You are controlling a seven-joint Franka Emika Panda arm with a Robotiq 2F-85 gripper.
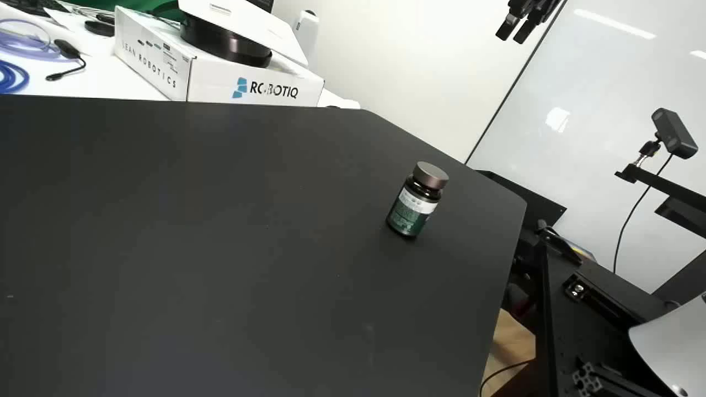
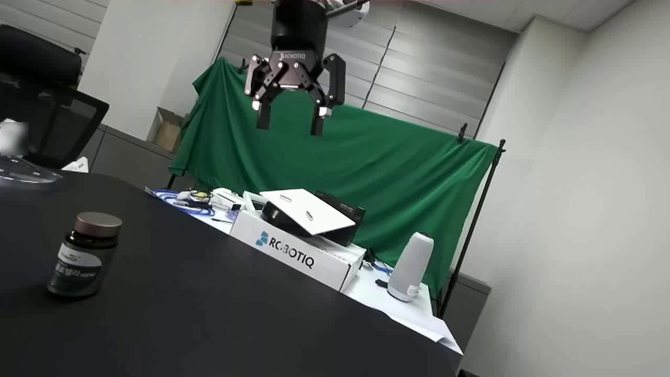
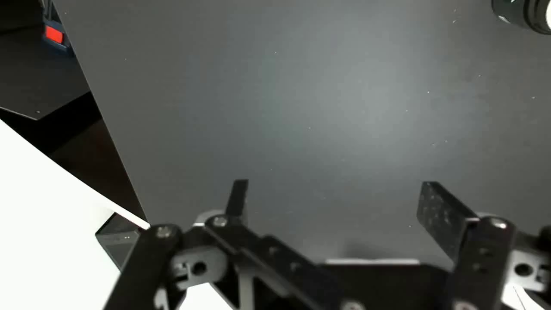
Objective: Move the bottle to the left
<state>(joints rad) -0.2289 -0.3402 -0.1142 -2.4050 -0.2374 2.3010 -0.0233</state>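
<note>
The small dark-green bottle (image 1: pixel 415 207) with a dark cap and pale label stands upright on the black table (image 1: pixel 220 237), near its right edge in an exterior view. It also stands at the lower left in an exterior view (image 2: pixel 81 264). In the wrist view only part of the bottle (image 3: pixel 514 12) shows, cut off at the top right corner. My gripper (image 2: pixel 290 128) is open and empty, high above the table and apart from the bottle. It shows at the top edge in an exterior view (image 1: pixel 513 34). In the wrist view both fingers (image 3: pixel 335 187) are wide apart with bare tabletop beyond them.
A white Robotiq box (image 1: pixel 253 88) with a black and white device on top stands on a white table behind the black one. A white upright device (image 2: pixel 412 267) stands near it. A camera on a bracket (image 1: pixel 674 133) is beside the table. Blue cables (image 1: pixel 11 77) lie behind.
</note>
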